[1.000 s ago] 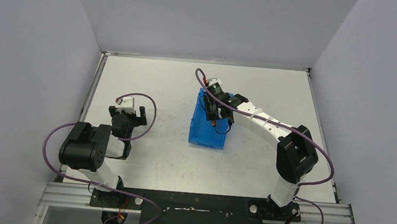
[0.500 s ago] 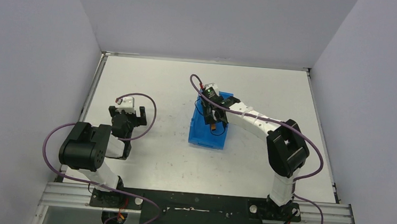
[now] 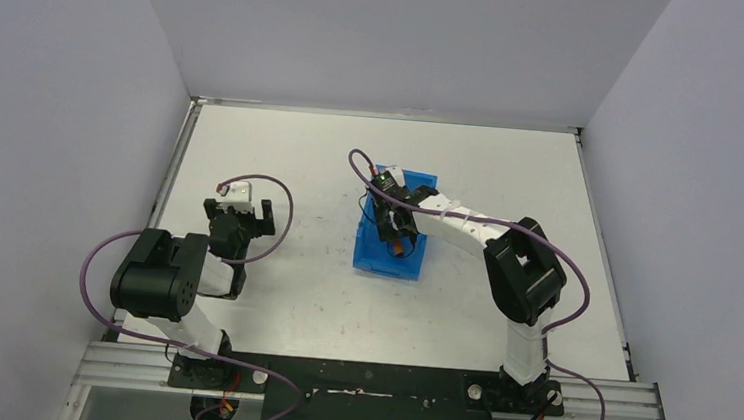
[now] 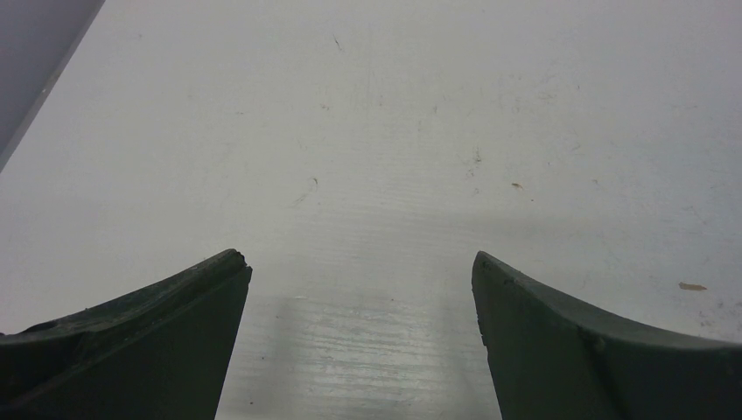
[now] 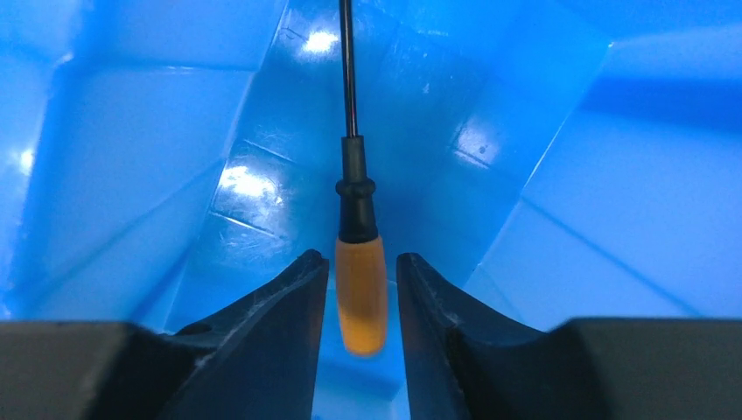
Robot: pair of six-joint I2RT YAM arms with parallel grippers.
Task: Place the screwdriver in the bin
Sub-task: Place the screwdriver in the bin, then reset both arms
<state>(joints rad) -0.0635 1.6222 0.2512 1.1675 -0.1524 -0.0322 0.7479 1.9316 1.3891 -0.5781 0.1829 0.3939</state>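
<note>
Top external view gave us the white table [image 3: 302,154] first, with the blue bin [image 3: 374,260] standing near its middle. The right arm reached from its base across to the bin, and the right gripper [image 3: 401,240] pointed down inside the walls. The left gripper [image 3: 263,214] hung well apart on the left side; its wrist camera showed its jaws spread wide over bare tabletop [image 4: 367,131]. From the right wrist we saw blue walls [image 5: 131,157] all around. The right gripper's [image 5: 363,255] jaws stood slightly parted, and a thin sliver of blue showed on either side of the screwdriver [image 5: 356,210]. Its orange handle sat between the fingertips, inside the bin, while the black shaft ran straight away from the fingers toward the bin's floor. The handle's near end looked blurred.
</note>
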